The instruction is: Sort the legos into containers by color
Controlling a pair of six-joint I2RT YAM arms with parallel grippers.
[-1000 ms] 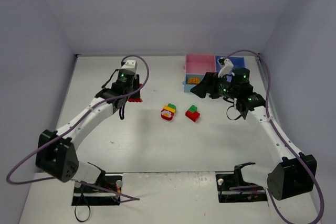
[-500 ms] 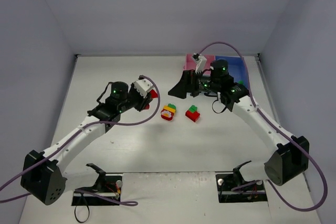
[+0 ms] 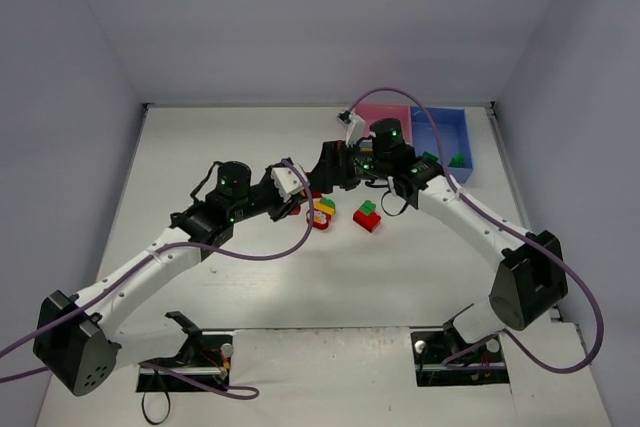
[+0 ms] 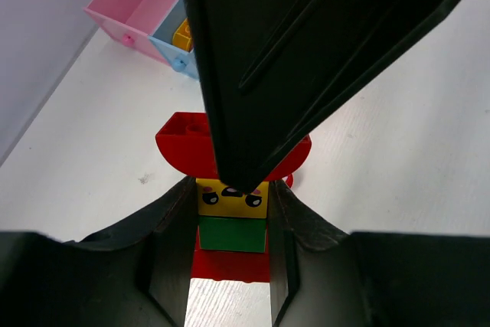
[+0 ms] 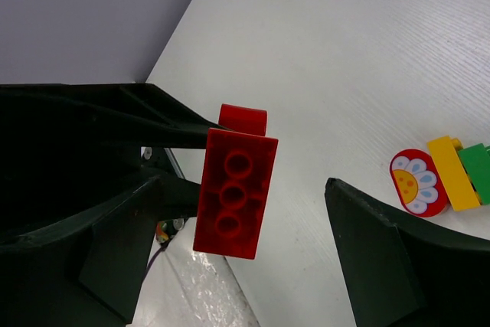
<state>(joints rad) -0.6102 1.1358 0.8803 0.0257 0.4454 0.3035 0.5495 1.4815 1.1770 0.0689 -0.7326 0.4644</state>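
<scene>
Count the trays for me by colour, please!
pink tray: 1
light blue tray: 1
blue tray: 1
Total: 3

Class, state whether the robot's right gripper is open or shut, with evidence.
Open. In its wrist view the right gripper has fingers wide apart, a clear gap beside the red plastic brick between them.

lego clumps (image 3: 321, 213) mid-table, trays (image 3: 438, 135) behind (rightward)
</scene>
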